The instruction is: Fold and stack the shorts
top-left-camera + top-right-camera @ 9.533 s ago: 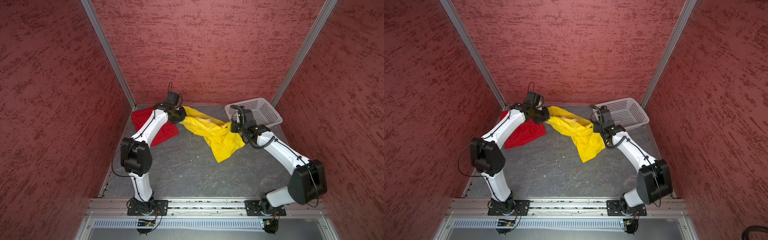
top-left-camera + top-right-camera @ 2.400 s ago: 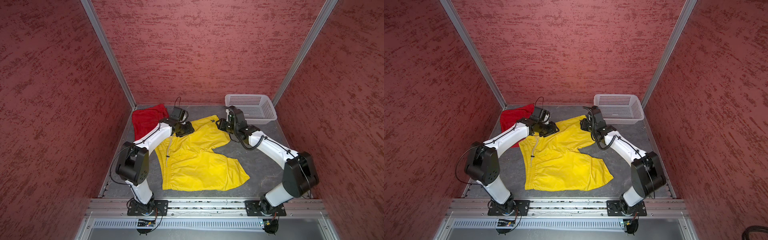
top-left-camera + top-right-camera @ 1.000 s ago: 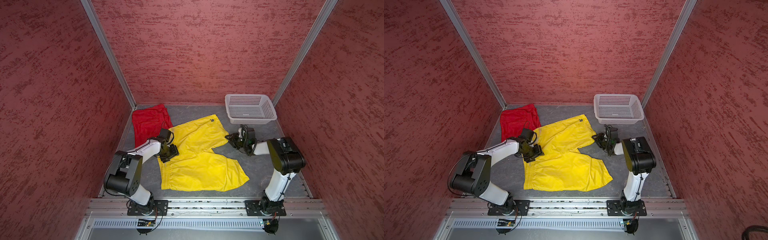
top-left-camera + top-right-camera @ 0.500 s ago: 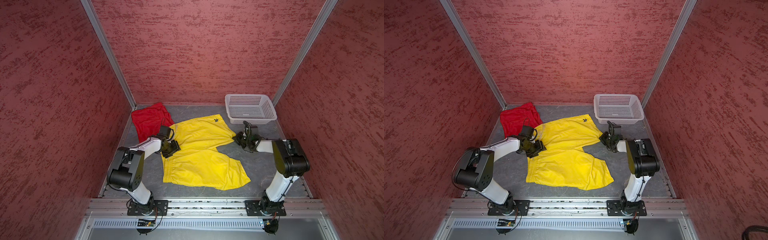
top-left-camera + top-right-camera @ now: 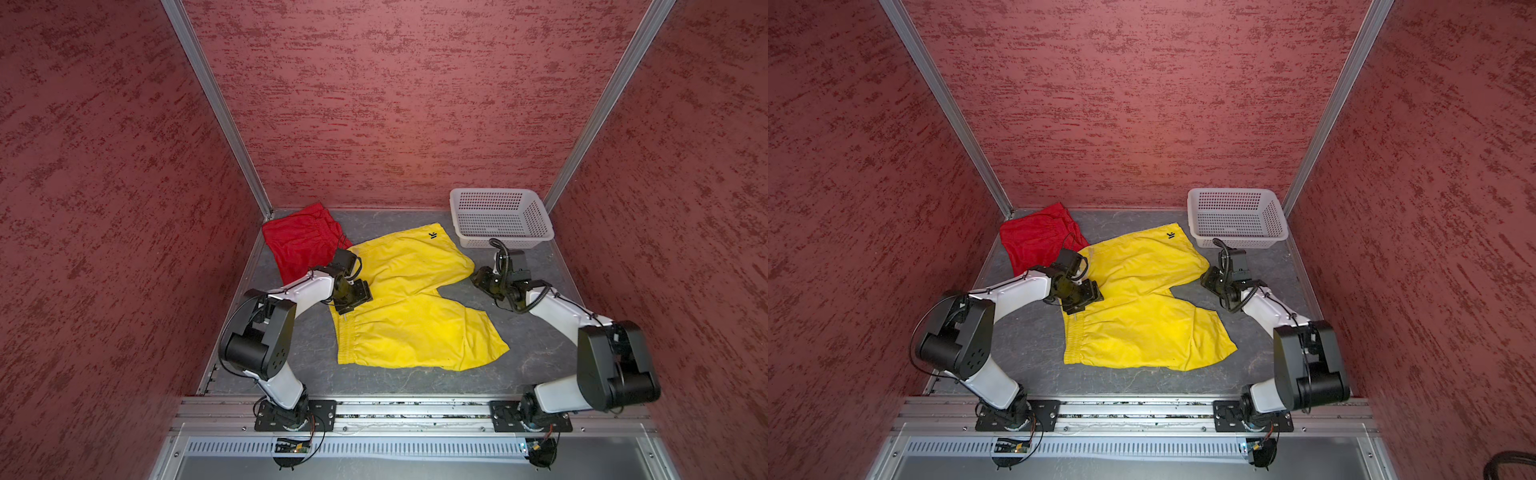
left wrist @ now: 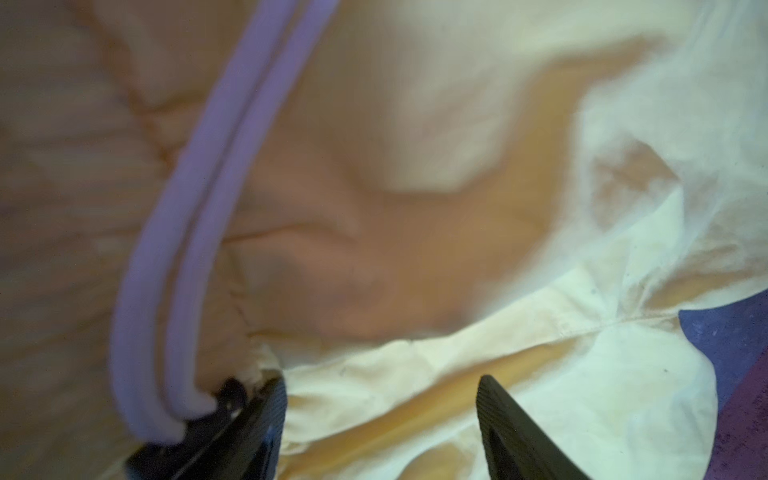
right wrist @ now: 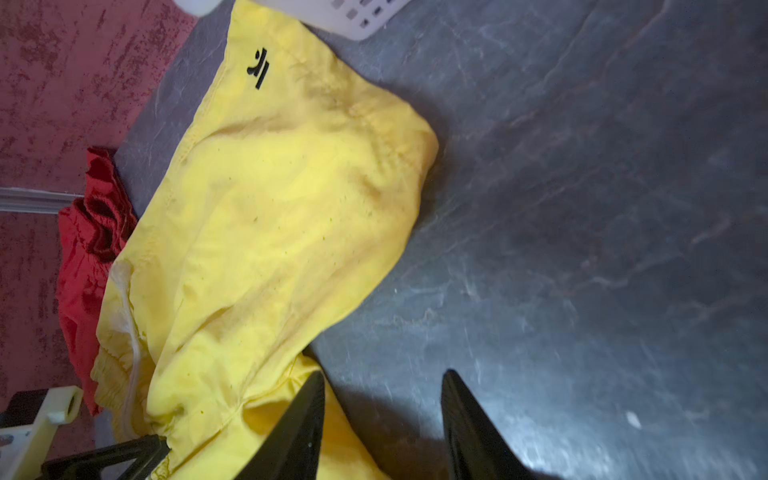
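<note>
- Earlier bunched and hanging between both hands, the yellow shorts (image 5: 407, 320) now lie spread flat in the middle of the grey surface (image 5: 540, 357), and the right hand has come off the leg hem.
- Their waistband (image 5: 347, 332) runs along the 9 o'clock side. One leg points to 1 o'clock, its black logo (image 5: 433, 236) near the white perforated basket (image 5: 540, 232), and the other leg points to 4 o'clock.
- The left hand (image 5: 353, 297) sits low over the waistband at 9 o'clock of the shorts. The left wrist view shows its fingers (image 6: 274, 399) apart over the fabric, gripping none of it, with the pale drawstring (image 6: 178, 232) looping past one finger.
- The right hand (image 5: 478, 280) is at 3 o'clock, just off the far leg's hem. Its fingers (image 7: 307, 399) are spread over bare surface and hold nothing.
- The red shorts (image 5: 299, 245) lie folded in the 11 o'clock corner, just beside the yellow pair.
</note>
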Controlling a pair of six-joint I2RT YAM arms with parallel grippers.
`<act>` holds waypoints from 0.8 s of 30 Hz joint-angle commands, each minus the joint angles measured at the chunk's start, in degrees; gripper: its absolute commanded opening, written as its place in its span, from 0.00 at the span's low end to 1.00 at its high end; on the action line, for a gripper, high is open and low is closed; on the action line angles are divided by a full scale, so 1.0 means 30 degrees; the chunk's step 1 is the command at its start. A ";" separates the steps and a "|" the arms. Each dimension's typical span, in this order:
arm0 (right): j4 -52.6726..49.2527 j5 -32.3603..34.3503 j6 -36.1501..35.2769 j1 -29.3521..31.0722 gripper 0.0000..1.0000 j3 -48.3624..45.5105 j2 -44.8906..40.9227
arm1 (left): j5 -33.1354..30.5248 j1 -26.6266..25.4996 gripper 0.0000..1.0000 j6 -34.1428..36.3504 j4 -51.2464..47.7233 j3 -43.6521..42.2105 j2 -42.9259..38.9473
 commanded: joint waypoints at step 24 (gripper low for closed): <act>0.5733 -0.7969 0.3005 0.0984 0.00 -0.5378 -0.1291 | -0.0188 -0.3725 0.62 -0.3430 0.0229 -0.2958 -0.2071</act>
